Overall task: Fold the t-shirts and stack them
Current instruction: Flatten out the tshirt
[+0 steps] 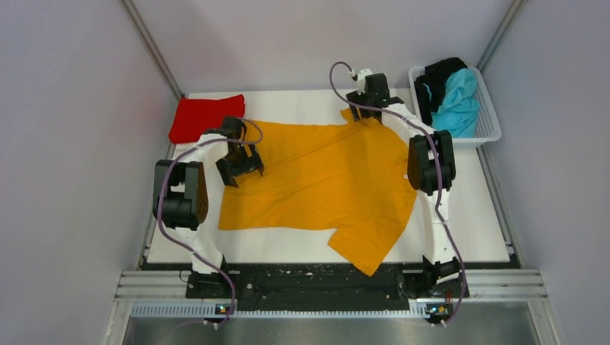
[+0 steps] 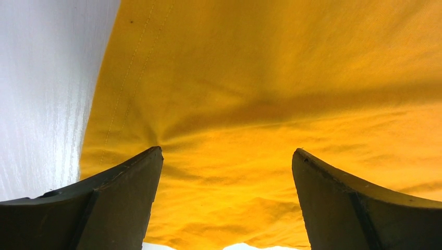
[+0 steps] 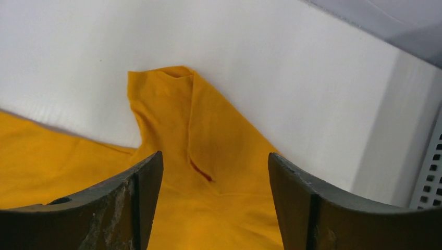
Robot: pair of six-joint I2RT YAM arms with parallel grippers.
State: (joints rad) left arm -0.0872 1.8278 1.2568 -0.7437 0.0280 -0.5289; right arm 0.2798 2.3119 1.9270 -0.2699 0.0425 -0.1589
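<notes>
The orange-yellow t-shirt [image 1: 324, 180] lies spread flat across the white table, one sleeve at the near right. My left gripper [image 1: 243, 159] is open over its left hem edge; the left wrist view shows the cloth [image 2: 260, 104] between wide-apart fingers [image 2: 125, 198]. My right gripper [image 1: 365, 108] is open over the far sleeve [image 3: 182, 120] at the back. A folded red t-shirt [image 1: 205, 117] lies at the back left. The turquoise t-shirt [image 1: 457, 100] and black t-shirt [image 1: 435, 79] sit bunched in the basket.
A white mesh basket [image 1: 490, 129] stands at the back right corner; its wall shows in the right wrist view [image 3: 430, 172]. Grey walls enclose the table [image 1: 475, 215] on three sides. A black rail runs along the near edge.
</notes>
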